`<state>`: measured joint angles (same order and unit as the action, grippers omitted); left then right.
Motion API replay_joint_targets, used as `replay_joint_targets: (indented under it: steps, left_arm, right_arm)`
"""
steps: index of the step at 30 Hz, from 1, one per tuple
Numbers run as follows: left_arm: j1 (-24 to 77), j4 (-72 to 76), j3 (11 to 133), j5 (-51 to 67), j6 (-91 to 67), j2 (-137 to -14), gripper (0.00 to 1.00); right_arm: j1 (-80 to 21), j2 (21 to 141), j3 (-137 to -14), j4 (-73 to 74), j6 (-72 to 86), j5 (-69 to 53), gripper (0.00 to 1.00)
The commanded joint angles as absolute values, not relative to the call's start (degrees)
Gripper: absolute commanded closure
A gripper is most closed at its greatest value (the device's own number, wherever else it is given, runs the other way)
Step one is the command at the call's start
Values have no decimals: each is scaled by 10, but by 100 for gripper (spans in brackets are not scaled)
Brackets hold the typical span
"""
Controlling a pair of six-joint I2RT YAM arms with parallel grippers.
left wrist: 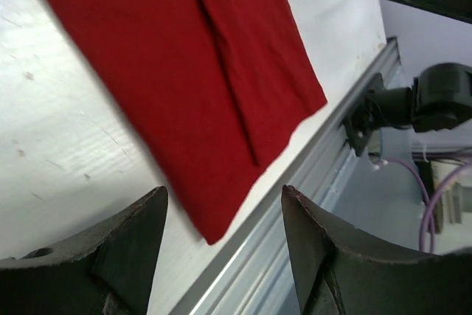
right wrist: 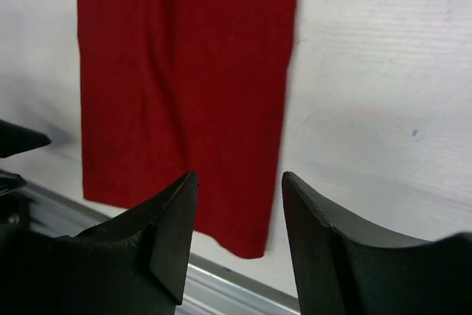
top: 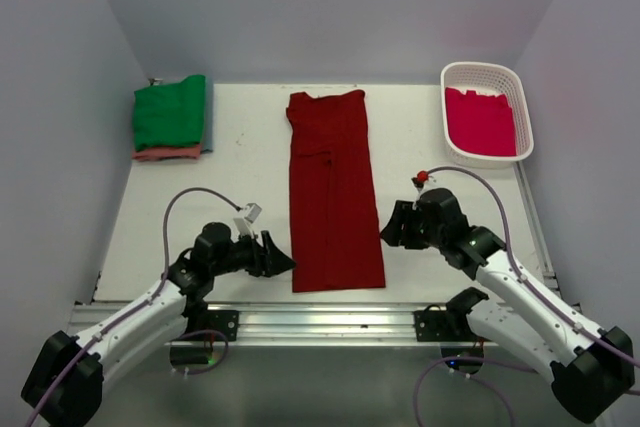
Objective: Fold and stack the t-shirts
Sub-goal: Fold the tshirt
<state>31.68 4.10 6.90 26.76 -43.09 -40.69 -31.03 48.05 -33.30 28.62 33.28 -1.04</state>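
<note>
Top external, dark red t-shirt (top: 335, 197) folded lengthwise, green t-shirt (top: 170, 112) topping pile

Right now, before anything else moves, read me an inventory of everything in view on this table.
dark red t-shirt: one, dark red, folded into a long strip, flat at the table's middle
green t-shirt: one, green, folded, top of the far left pile
salmon-pink t-shirt: one, salmon-pink, folded, under the green one
bluish t-shirt: one, bluish, only an edge showing in that pile
crimson-pink t-shirt: one, crimson-pink, inside the basket
basket: one, white lattice, far right corner
table: one, white
rail: one, silver, near edge
left arm: one, black and white, jaws open, left of the strip's near end
right arm: one, black and white, jaws open, right of it
</note>
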Motion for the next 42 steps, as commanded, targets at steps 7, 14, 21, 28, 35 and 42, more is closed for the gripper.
replay_joint_targets:
  steps: [7,14,21,28,35,42]
  left_arm:
    - [409,55,40,291,-533,-473,33]
    - [475,67,51,225,-552,-545,33]
    - [487,36,68,151,-552,-567,34]
    - [491,-85,109,61,-547,-584,34]
    - [498,-190,152,18,-560,-546,32]
    - [500,-83,106,47,-561,-573,40]
  right_arm:
    - [-322,486,-243,322,436,-127,47]
    - [-327,477,-203,345,480,-146,50]
    - [-341,482,-144,294,523,-159,52]
    - [-341,514,-150,257,519,-149,53]
    - [-342,515,-163,272,508,-139,53]
    - [-342,519,-157,261,504,-134,57]
